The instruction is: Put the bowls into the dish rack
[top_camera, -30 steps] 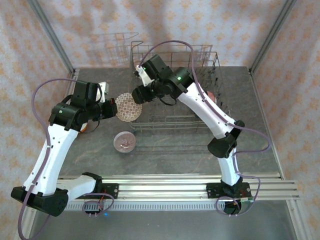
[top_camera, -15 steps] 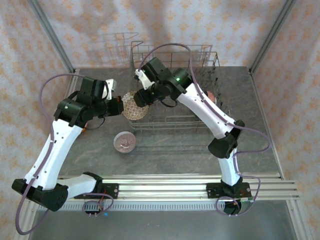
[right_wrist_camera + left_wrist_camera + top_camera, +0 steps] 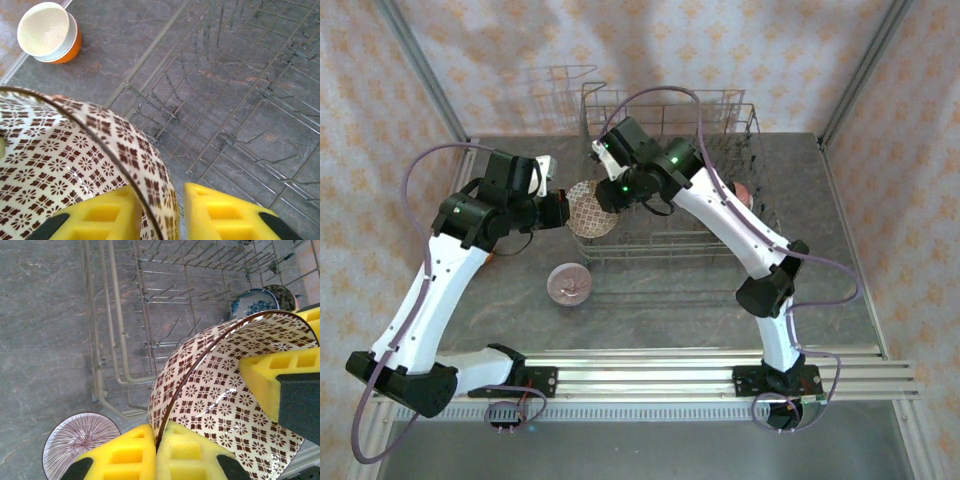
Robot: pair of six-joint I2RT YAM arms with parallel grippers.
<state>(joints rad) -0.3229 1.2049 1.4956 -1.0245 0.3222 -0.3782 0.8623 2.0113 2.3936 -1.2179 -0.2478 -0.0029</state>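
Brown-patterned ceramic bowl [image 3: 586, 208], clamped by left gripper [image 3: 156, 450], right gripper [image 3: 172, 210] apart astride its rim, hangs by grey wire dish rack [image 3: 670, 105]; purple-striped bowl [image 3: 568, 283] and orange bowl [image 3: 50, 32] wait outside.

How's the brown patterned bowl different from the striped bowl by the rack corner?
The brown patterned bowl is tipped on edge in the air, its rim pinched by the left gripper; the striped bowl sits upright on the table. The patterned one shows small brown motifs, the striped one fine radiating lines. Both are round bowls.
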